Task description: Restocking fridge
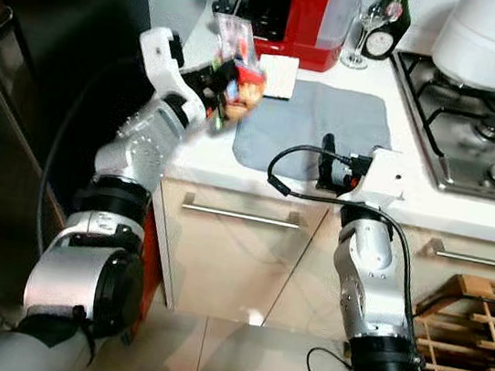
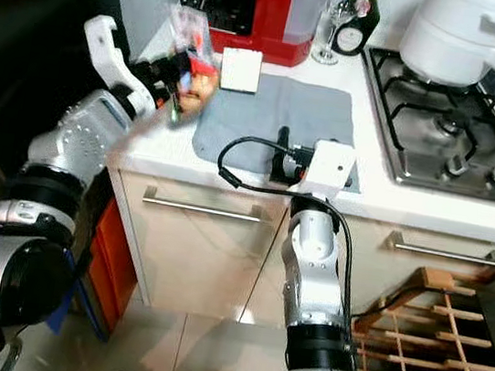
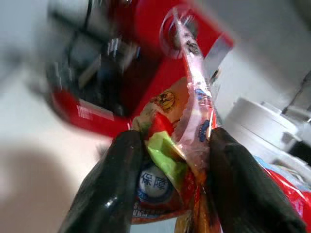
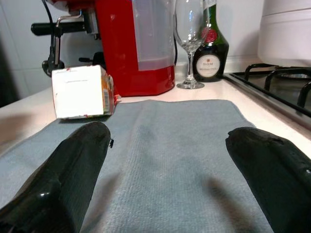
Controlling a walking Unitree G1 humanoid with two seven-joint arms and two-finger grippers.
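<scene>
While the dark fridge door [image 1: 17, 116] stood at the far left, the left gripper [image 1: 217, 89] was seen raised above the near left corner of the desk [image 1: 205, 157], its fingers [image 3: 112, 179] closed on a crinkled, colourful snack bag [image 1: 237, 64] pinched around its middle, so that the clear top of the packet stood free above the grip. Further right, a small white carton [image 1: 277, 76] lay at the back edge of a grey mat [image 1: 316, 126], before a red coffee machine [image 1: 299, 13]. The right gripper [image 1: 329, 165] was held wide open and empty, low over the mat's near edge. A slip was judged possible: the glossy film, held only by a fold, could be pulled loose during the swing towards the fridge, or snagged on the door.
</scene>
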